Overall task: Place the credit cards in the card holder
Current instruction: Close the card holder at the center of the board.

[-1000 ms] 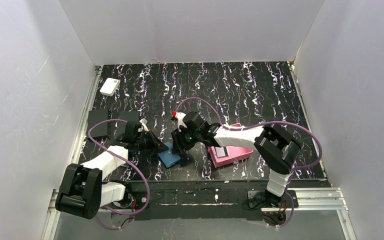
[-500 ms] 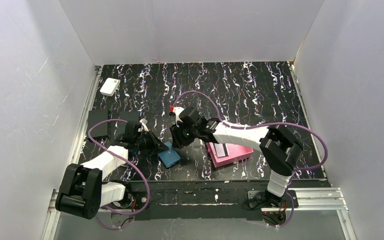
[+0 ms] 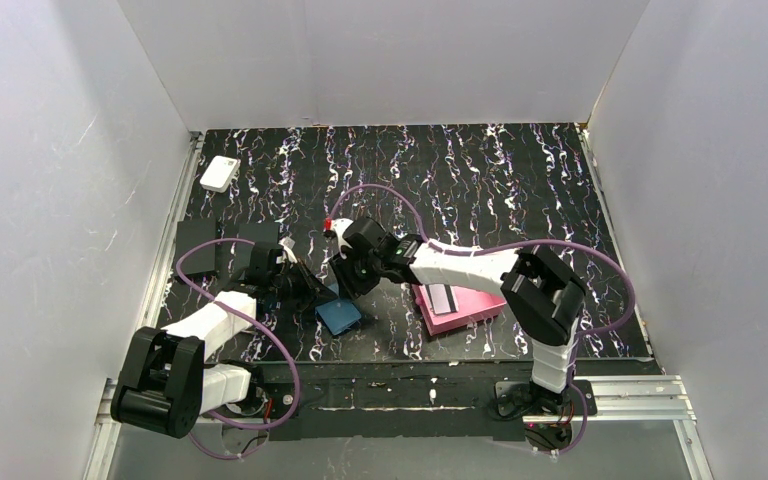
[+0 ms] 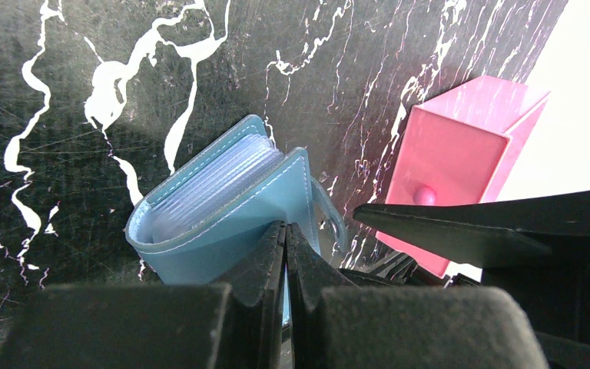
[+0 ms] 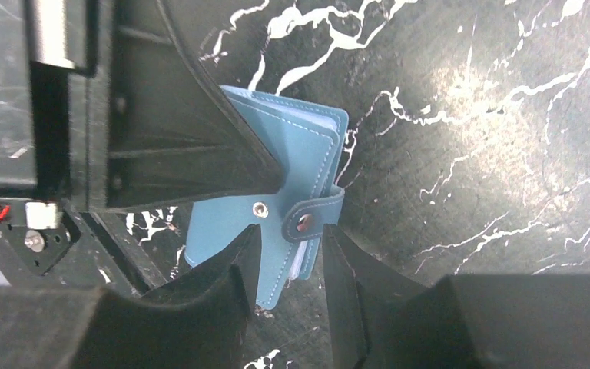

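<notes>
White-walled booth; black worktop (image 3: 520, 180) veined with white. Left of centre, close to the near edge: card holder (image 3: 340, 314), teal-blue, covers slightly parted, clear sleeves visible at the open side from the left wrist camera. Snap tab (image 5: 311, 219) unfastened, curled round one edge, its stud just beside the button (image 5: 260, 209) on the cover. Right of the holder, also by the near edge: pink tray (image 3: 460, 320), one grey-white striped credit card (image 3: 443, 298) lying inside. Left gripper (image 4: 284, 234) low at the holder's left side, jaws pressed together, their tips resting on the blue cover. Right gripper (image 5: 288, 237) over the holder from the far side, jaws narrowly parted, one finger (image 5: 230, 277) on either side of the snap tab, tab and button in the gap; contact with the tab not clear. Near the left edge: two matte black slabs (image 3: 200, 260) (image 3: 258, 236), side by side. Far-left corner: small white box (image 3: 220, 173).
</notes>
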Available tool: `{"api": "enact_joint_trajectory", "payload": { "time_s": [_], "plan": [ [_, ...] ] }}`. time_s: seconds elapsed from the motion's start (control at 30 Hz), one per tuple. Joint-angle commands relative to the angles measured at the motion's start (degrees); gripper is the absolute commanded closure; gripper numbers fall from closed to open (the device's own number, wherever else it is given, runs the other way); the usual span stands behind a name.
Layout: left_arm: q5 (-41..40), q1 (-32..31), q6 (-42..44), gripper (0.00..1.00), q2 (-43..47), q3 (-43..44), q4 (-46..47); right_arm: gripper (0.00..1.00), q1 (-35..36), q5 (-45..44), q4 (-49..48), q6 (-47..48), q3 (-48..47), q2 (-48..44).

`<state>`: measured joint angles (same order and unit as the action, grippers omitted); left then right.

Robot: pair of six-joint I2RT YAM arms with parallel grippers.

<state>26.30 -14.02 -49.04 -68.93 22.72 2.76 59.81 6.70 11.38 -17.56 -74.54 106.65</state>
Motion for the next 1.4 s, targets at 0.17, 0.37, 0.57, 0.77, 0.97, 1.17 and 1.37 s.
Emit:
{"api": "enact_joint_trajectory", "payload": {
  "time_s": [0.17, 0.37, 0.57, 0.77, 0.97, 1.17, 1.37],
  "plan": [
    [-5.44, -0.21, 2.72, 1.00, -1.57, -2.25, -7.14, 0.67, 0.75, -2.81, 2.95, 1.77, -3.36, 0.86],
    [-5.48, -0.22, 2.81, 1.00, -1.44, -2.06, -7.38, 0.77, 0.75, -3.18, 2.29, 1.56, -3.35, 0.71],
    [-5.47, -0.21, 2.81, 1.00, -1.23, -2.58, -7.13, 0.73, 0.75, -3.71, 2.51, 1.63, -3.67, 1.30],
    [-5.48, -0.20, 2.81, 1.00, -1.33, -2.60, -6.98, 0.76, 0.75, -4.80, 2.14, 1.83, -3.94, 1.78],
    [-5.47, -0.25, 2.82, 1.00, -1.30, -2.68, -6.98, 0.82, 0.75, -5.07, 1.97, 1.71, -4.36, 2.69],
    [-5.41, -0.22, 2.67, 1.00, -2.21, -2.68, -6.03, 0.95, 0.75, -4.76, 1.43, 0.62, -3.28, 1.63],
    [-4.20, -0.20, 0.86, 1.00, -5.27, -3.61, -0.95, 0.99, -0.01, 1.02, -6.48, -2.85, 2.50, -1.71]
  ]
}}
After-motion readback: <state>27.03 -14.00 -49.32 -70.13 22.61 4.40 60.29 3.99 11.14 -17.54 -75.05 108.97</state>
